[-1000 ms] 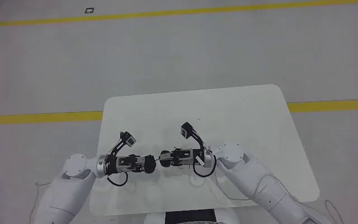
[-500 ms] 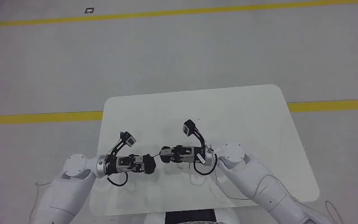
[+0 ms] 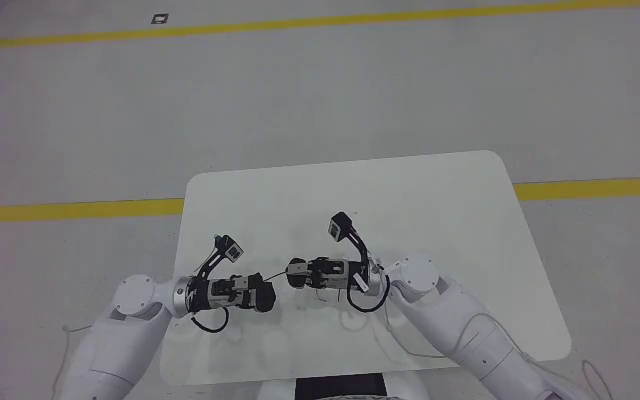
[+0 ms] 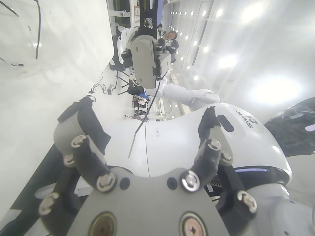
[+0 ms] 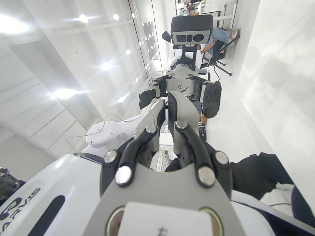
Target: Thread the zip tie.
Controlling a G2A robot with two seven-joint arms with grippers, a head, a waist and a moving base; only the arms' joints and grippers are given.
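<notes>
- Right gripper (image 5: 166,104): pinches the zip tie (image 4: 138,130) between closed fingers and hangs above the table (image 3: 450,200).
- Left gripper (image 4: 145,114): faces the right gripper from just beside it, spread wide, with fingers (image 4: 89,121) either side of the strap and apart from it.
- Zip tie: juts out of the right gripper toward the left one as a thin, slightly bent dark strap, and seems to end between the open left fingers. Cannot tell where the head and its slot sit.
- Miss: may close on air, given a bent tip off the line between the left fingers. Leaves little margin with so thin a strap.
- Buckle: could bow the strap rather than feed it by pressing toward the right gripper with the tip caught askew.
- Slip: might drag the strap out of the right gripper's pinch with a hard tug and drop it onto the table beneath the right gripper.
- Knock: risks finger striking finger, being so near the right gripper, and would jar the strap off its line.
</notes>
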